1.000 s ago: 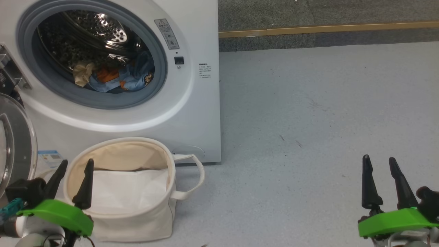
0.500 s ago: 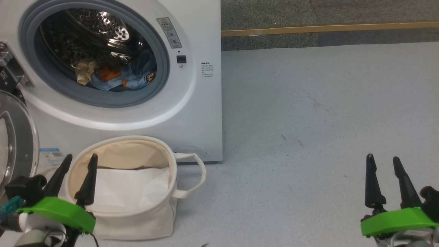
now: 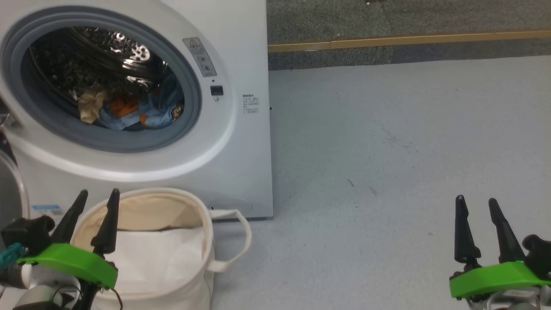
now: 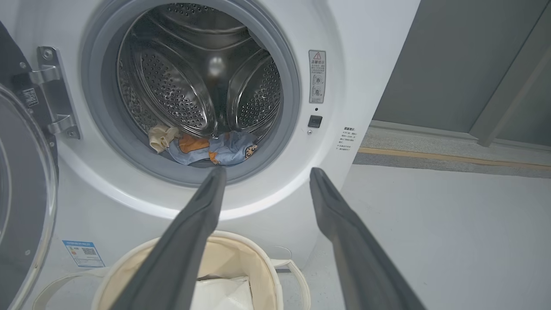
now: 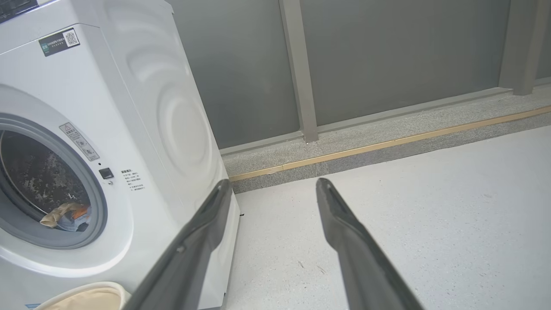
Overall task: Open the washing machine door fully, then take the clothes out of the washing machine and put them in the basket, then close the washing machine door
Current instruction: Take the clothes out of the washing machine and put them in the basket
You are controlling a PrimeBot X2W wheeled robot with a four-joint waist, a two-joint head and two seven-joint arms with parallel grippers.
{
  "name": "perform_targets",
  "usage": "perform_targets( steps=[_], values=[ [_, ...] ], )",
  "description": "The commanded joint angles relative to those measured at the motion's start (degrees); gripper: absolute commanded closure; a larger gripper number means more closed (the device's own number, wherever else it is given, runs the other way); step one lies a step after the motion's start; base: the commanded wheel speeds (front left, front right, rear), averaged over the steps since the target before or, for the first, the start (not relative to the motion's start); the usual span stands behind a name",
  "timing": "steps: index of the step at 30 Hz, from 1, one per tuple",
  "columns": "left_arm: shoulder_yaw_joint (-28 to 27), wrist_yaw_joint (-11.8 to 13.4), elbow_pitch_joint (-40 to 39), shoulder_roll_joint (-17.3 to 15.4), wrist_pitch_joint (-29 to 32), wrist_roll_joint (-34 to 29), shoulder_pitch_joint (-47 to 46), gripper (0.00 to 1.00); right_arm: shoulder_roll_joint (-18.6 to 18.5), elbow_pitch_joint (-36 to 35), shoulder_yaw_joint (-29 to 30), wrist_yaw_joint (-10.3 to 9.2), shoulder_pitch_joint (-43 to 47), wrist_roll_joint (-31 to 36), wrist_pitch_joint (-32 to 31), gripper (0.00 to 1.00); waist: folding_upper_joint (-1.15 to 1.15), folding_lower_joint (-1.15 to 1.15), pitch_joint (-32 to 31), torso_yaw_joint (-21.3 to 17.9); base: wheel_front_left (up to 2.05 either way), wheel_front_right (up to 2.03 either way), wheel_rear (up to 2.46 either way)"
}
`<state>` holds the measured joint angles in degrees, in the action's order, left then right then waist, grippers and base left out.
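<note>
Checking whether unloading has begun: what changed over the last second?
The head camera shifted: the washing machine and basket slid left and down in its picture, so neither itself moved. Nothing was taken or let go. The clothes still lie in the drum, the washing machine door stands open, and the left end effector and right end effector stay open and empty.

The left gripper [image 3: 99, 192] and right gripper [image 3: 476, 199] are each showing two long black fingers [image 3: 106, 228] tapering to blunt tips, rising from a bright green bracket [image 3: 69, 262]. Behind the left bracket, a black knob [image 3: 28, 234], a teal connector [image 3: 10, 252] and thin dark cables [image 3: 114, 297] are showing around a pale rounded wrist [image 3: 38, 295].
</note>
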<state>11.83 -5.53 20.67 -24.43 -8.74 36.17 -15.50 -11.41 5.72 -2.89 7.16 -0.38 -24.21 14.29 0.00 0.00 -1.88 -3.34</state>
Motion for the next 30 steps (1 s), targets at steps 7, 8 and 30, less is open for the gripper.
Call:
perform_targets(
  steps=[7, 8, 30],
  values=[
    [-3.8, 1.7, -0.9, -2.0, -1.0, 0.9, -4.4, 0.0, -1.0, -1.9, -1.3, 0.33, -1.8, 0.3, 0.7, 0.0, 0.0, 0.0, 0.3, -0.1, 1.81, -1.82, 0.01],
    [-4.0, 1.9, -0.8, -1.8, -1.3, 1.1, -4.5, 0.0, -1.0, -1.9, -1.4, 0.33, -1.8, 0.3, 0.7, 0.0, 0.0, 0.0, 0.4, -0.1, 1.28, -1.28, 0.0],
    [-2.4, 2.5, 6.1, 0.3, -3.6, 0.5, -7.7, 0.0, -1.5, -2.0, -2.3, 0.33, -2.4, -0.3, 0.7, 0.0, 0.0, 0.0, 1.4, 0.2, 0.25, -0.25, 0.0]
  ],
)
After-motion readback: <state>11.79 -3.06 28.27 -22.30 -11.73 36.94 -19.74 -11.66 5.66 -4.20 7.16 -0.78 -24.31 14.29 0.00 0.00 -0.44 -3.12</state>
